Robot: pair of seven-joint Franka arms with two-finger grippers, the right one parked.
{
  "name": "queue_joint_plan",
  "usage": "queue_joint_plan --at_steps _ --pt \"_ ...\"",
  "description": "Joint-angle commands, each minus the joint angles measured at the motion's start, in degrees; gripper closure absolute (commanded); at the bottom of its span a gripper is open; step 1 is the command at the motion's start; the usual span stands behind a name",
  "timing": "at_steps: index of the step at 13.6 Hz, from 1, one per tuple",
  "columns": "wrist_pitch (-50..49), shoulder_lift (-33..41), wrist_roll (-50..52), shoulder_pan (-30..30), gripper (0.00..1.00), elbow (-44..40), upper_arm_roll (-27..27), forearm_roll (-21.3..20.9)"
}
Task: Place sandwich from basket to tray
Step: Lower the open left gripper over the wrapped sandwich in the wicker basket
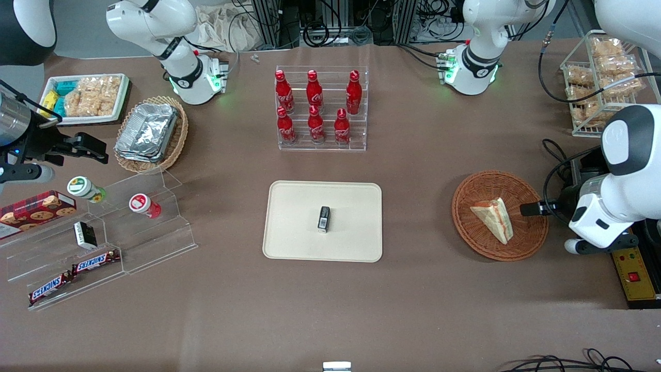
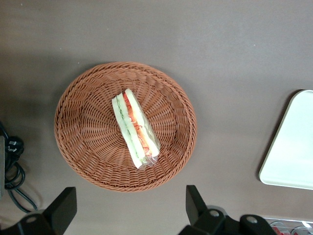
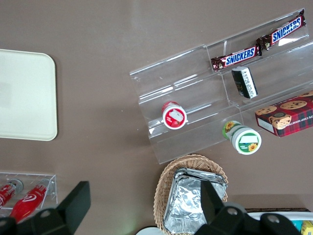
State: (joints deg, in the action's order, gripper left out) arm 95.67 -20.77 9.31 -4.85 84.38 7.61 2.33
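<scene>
The sandwich [image 1: 493, 219] lies inside the round reddish-brown wicker basket [image 1: 477, 232], which stands on the brown counter [image 1: 413, 310] toward the working arm's end. It is a wedge of white bread with red and green filling along its cut side. The left gripper [image 2: 129, 210] hangs above the basket at its edge toward the working arm's end, not touching the sandwich; its two black fingers [image 2: 61, 208] are spread wide apart and hold nothing. The cream rectangular tray [image 1: 289, 217] lies in the middle of the counter, well apart from the basket, and a small black object [image 1: 324, 219] rests on it. Farther from the front camera, a clear rack holds six red cola bottles [image 1: 315, 106].
</scene>
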Motion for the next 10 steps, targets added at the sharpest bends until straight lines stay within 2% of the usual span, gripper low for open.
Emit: queue_joint_plan --at_steps 1,5,8,10 --pt "-0.8 -0.7 -1.0 0.2 0.01 -1.1 0.0 -0.9" --pt "-0.8 -1.0 -0.7 0.2 0.01 -0.8 0.1 -0.7" --pt "1.3 -1.4 -0.3 0.5 0.01 3.7 0.1 -0.8" --pt "7.7 -0.9 1.7 1.1 0.01 9.7 0.1 -0.9"
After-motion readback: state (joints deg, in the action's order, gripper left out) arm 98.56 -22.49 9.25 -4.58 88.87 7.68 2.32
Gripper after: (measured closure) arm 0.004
